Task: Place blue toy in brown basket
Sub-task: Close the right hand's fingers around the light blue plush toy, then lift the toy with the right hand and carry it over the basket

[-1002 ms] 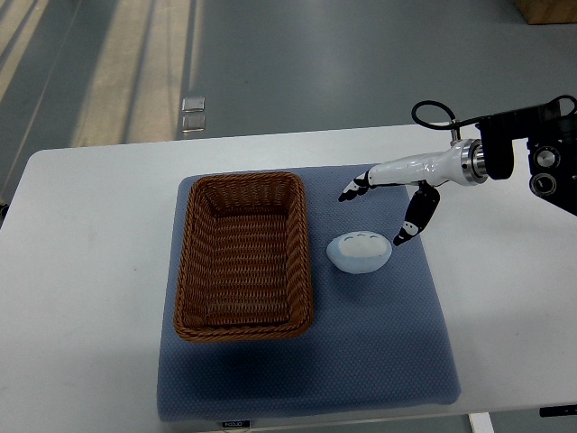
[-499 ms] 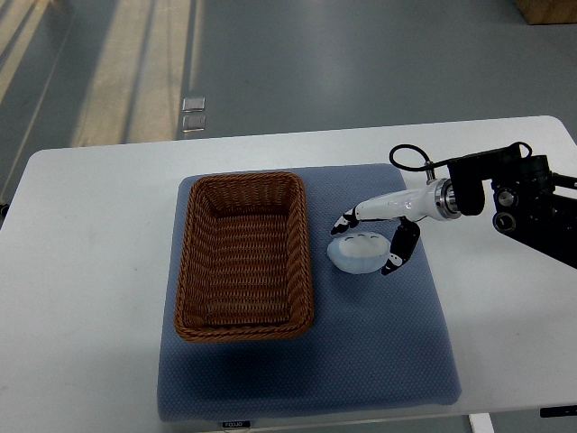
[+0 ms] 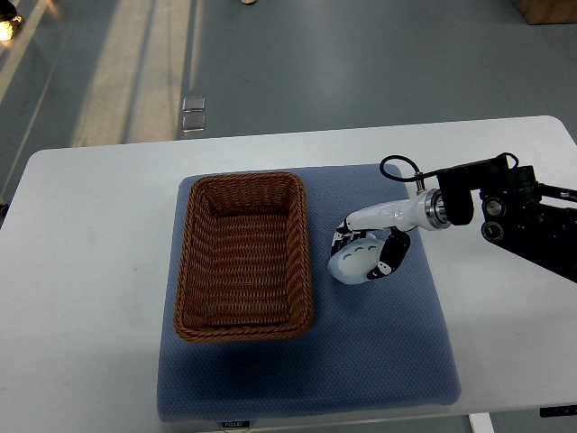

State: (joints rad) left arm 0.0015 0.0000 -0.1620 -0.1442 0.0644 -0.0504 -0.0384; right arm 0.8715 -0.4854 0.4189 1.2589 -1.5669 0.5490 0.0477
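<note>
The right hand [image 3: 367, 252] has its fingers curled around the pale blue toy [image 3: 357, 262], thumb on one side and fingers on the other, gripping it. The toy sits on the blue mat [image 3: 379, 361], just right of the brown wicker basket [image 3: 243, 254] and outside its rim. The mat lies under the basket on a white table [image 3: 90, 271].

On the table [image 3: 90, 271] lies a mat [image 3: 379, 343], basket [image 3: 243, 253] at its left, toy [image 3: 359, 260] just right of it
</note>
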